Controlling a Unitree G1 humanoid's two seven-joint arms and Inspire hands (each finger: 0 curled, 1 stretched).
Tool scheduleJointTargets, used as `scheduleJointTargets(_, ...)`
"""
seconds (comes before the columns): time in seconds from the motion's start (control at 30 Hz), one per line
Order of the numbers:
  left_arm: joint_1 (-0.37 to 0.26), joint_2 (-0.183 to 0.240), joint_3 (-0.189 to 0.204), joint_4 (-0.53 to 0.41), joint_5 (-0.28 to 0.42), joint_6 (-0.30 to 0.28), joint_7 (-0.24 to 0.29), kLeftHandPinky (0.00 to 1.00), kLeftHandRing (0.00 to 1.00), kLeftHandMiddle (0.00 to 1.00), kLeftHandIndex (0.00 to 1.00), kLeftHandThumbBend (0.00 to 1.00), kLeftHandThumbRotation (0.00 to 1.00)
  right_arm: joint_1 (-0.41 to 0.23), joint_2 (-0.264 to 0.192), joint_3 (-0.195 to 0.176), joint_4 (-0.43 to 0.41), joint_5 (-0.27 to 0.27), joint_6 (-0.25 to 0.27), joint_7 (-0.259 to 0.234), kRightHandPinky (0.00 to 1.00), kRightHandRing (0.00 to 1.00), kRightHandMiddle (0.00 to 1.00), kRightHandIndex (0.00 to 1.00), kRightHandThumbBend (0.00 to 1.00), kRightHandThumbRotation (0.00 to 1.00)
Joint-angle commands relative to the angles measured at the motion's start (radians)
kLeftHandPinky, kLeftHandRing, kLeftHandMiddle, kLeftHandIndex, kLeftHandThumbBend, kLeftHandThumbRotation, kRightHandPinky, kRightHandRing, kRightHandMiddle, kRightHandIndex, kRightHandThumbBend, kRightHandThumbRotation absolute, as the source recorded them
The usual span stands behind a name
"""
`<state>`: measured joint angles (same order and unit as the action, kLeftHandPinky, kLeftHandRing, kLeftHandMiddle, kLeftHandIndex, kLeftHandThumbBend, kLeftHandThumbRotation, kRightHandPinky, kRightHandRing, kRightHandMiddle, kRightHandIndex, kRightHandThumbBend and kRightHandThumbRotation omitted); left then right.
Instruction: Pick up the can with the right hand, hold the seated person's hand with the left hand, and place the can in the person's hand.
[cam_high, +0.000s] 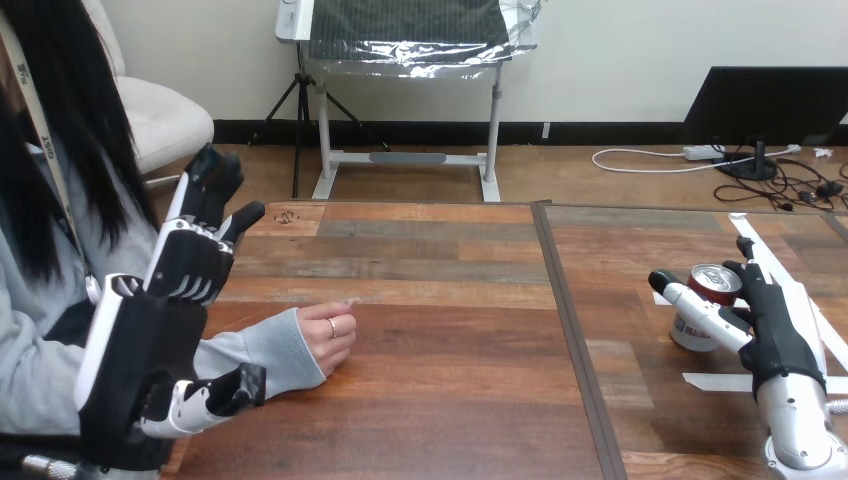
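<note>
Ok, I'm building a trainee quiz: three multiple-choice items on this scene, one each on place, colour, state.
1. Where is the can? A the table, right part; B its left part; C the floor.
2. The can's top band is: A green; B red; C blue.
3. The left hand is: A open, raised; B a fist; C lying flat.
Key: 1 A, it stands there by the open right hand; 2 B, red shows below its rim; 3 A, straight fingers, apart from the person's hand.
</note>
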<state>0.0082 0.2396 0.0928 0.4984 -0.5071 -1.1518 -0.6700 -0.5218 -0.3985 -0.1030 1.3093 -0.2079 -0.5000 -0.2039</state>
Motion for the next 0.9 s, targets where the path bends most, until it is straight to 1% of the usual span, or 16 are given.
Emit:
scheduleJointTargets(0.0,-0.018,0.022,0.01,-0.056,-0.02,0.005,-0.015,0.92,1.0,1.0,1.0,1.0,0.65,-0.101,0.006,0.002,0.004,0.005,0.004,0.003,0.89,0.93,0.93,1.0,1.0,0.59)
scheduleJointTargets(0.17,-0.018,0.018,0.018,-0.056,-0.022,-0.005,-0.024,0.91,1.0,1.0,1.0,1.0,0.65,-0.106,0.01,-0.001,0.006,0.013,0.011,0.007,0.89,0.92,0.93,1.0,1.0,0.59)
scheduleJointTargets(0.37,-0.014,0.019,0.015,-0.068,-0.045,0.002,-0.046,0.9,1.0,1.0,1.0,1.0,0.65,-0.116,0.02,-0.01,0.008,0.028,0.045,0.003,0.85,0.9,0.91,0.97,1.0,0.56)
scheduleJointTargets(0.47,-0.009,0.02,0.016,-0.077,-0.052,0.009,-0.053,0.9,1.0,1.0,1.0,1.0,0.65,-0.121,0.024,-0.011,0.007,0.033,0.06,-0.006,0.83,0.88,0.9,0.94,1.0,0.52)
scheduleJointTargets(0.5,-0.006,0.021,0.016,-0.083,-0.053,0.014,-0.054,0.9,1.0,1.0,1.0,1.0,0.65,-0.126,0.028,-0.014,0.007,0.036,0.074,-0.022,0.82,0.88,0.89,0.93,1.0,0.51)
scheduleJointTargets(0.53,-0.004,0.022,0.017,-0.088,-0.055,0.018,-0.056,0.9,1.0,1.0,1.0,1.0,0.65,-0.129,0.031,-0.016,0.007,0.038,0.083,-0.033,0.76,0.82,0.85,0.88,0.99,0.43)
scheduleJointTargets(0.6,0.0,0.023,0.018,-0.096,-0.058,0.023,-0.059,0.9,1.0,1.0,1.0,1.0,0.65,-0.135,0.035,-0.017,0.007,0.038,0.1,-0.054,0.72,0.79,0.82,0.85,0.98,0.37)
scheduleJointTargets(0.7,0.004,0.023,0.019,-0.108,-0.061,0.029,-0.061,0.89,0.99,1.0,1.0,1.0,0.65,-0.139,0.038,-0.013,0.005,0.035,0.114,-0.074,0.65,0.73,0.77,0.79,0.96,0.24)
scheduleJointTargets(0.8,0.008,0.021,0.02,-0.121,-0.066,0.035,-0.063,0.88,0.99,1.0,1.0,1.0,0.64,-0.144,0.042,-0.011,0.004,0.034,0.126,-0.088,0.61,0.68,0.72,0.73,0.94,0.12)
scheduleJointTargets(0.83,0.01,0.021,0.02,-0.125,-0.069,0.037,-0.064,0.88,0.99,1.0,1.0,1.0,0.64,-0.145,0.044,-0.012,0.003,0.035,0.13,-0.093,0.57,0.64,0.67,0.69,0.92,0.08)
scheduleJointTargets(0.87,0.011,0.021,0.02,-0.128,-0.07,0.039,-0.065,0.88,0.99,1.0,1.0,1.0,0.63,-0.146,0.045,-0.013,0.003,0.036,0.134,-0.096,0.56,0.63,0.66,0.67,0.92,0.06)
